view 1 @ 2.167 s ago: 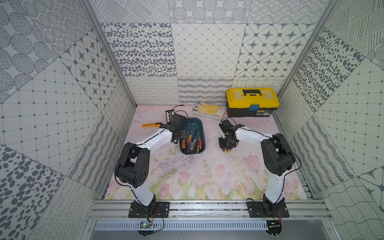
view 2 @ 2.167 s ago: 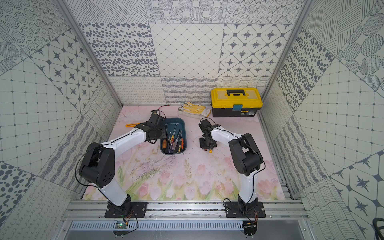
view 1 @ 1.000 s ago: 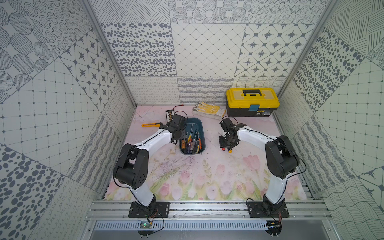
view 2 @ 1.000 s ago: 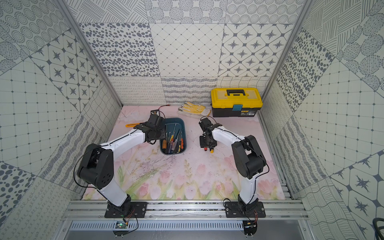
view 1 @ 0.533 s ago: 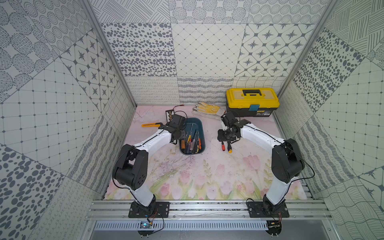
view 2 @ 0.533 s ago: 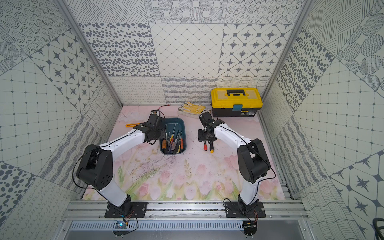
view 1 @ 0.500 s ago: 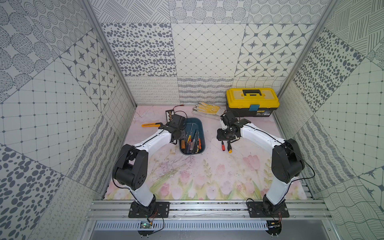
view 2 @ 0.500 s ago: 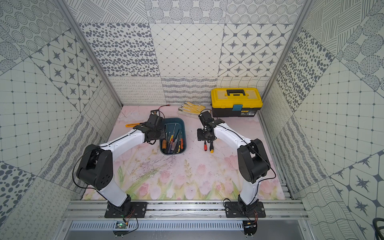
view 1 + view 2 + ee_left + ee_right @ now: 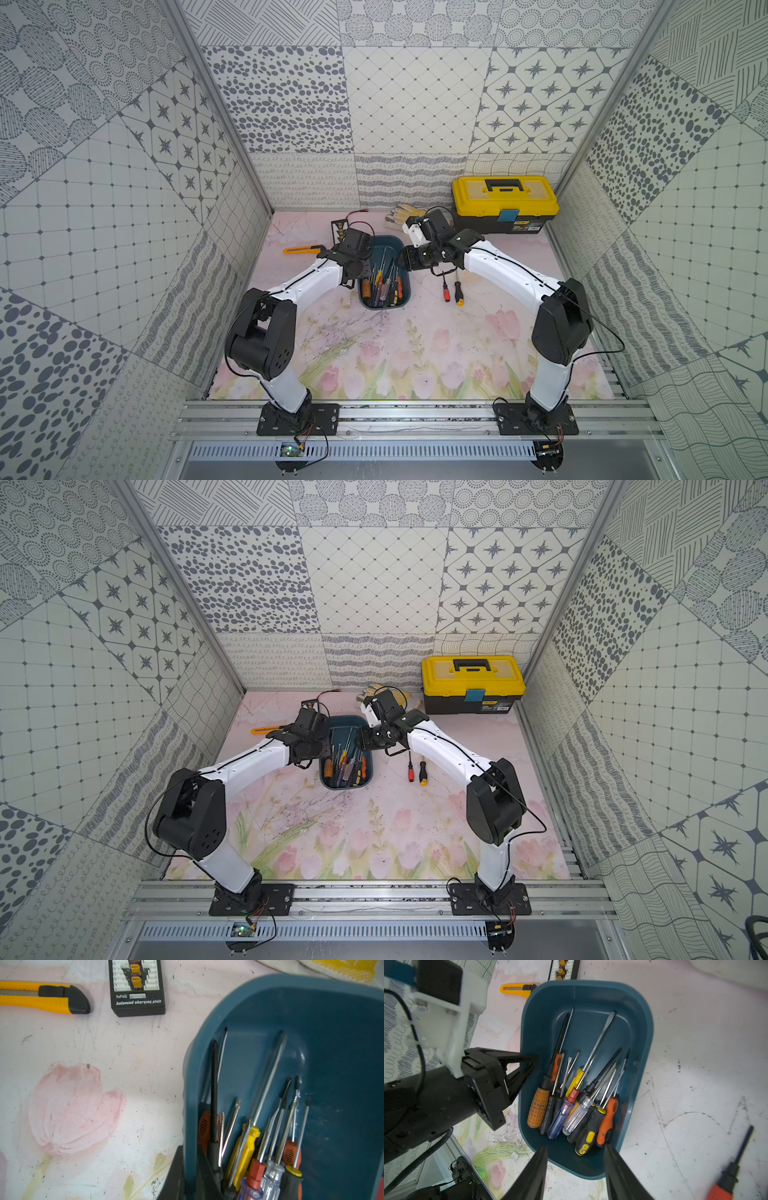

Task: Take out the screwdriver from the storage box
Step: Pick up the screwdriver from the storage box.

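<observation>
The storage box (image 9: 405, 291) is a teal tub in the middle back of the mat, seen in both top views, also (image 9: 368, 771). Several screwdrivers (image 9: 577, 1093) lie in it, handles bunched at one end. My left gripper (image 9: 190, 1159) is shut on the box's left wall (image 9: 188, 1088). The right gripper (image 9: 576, 1149) hangs open and empty over the box's right side (image 9: 405, 259). Two screwdrivers lie on the mat to the right of the box: a red-handled one (image 9: 445, 293) and a black-and-yellow one (image 9: 458, 293).
A yellow-lidded black toolbox (image 9: 505, 203) stands at the back right, work gloves (image 9: 399, 214) beside it. A yellow utility knife (image 9: 41, 997) and a black charging board (image 9: 138, 987) lie behind the box on the left. Patterned walls close in three sides.
The right gripper rose from the mat right of the box, leaving a screwdriver lying there, and swung left over the box. The left gripper has kept its hold.
</observation>
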Motion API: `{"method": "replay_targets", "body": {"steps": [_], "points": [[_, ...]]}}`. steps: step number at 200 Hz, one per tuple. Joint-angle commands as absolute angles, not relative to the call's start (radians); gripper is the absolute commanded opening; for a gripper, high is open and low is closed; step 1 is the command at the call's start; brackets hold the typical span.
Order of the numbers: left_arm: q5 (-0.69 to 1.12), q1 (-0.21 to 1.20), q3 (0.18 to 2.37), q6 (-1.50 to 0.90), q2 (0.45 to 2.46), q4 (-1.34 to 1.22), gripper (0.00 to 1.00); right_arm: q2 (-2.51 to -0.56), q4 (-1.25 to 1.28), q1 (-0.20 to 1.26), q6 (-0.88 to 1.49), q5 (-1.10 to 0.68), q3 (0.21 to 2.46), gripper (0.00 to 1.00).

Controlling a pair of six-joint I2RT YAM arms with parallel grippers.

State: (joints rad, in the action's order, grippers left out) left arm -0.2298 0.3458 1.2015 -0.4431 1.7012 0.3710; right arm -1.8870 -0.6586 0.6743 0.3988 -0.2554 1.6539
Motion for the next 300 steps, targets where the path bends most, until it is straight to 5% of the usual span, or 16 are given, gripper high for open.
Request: {"method": "replay_targets", "body": {"steps": [1,158,300], "points": [[-0.215,0.352,1.215,-0.448,1.704,0.286,0.0,-1.942,-0.613,0.698,0.449,-0.283,1.669,0.48],[-0.214,0.354,1.189,-0.451,1.689,0.278,0.0,-2.105,-0.543,0.756,0.601,-0.277,1.642,0.38],[-0.216,0.354,1.186,-0.452,1.678,0.279,0.0,-2.243,-0.74,0.793,0.566,-0.174,1.781,0.31]]}}
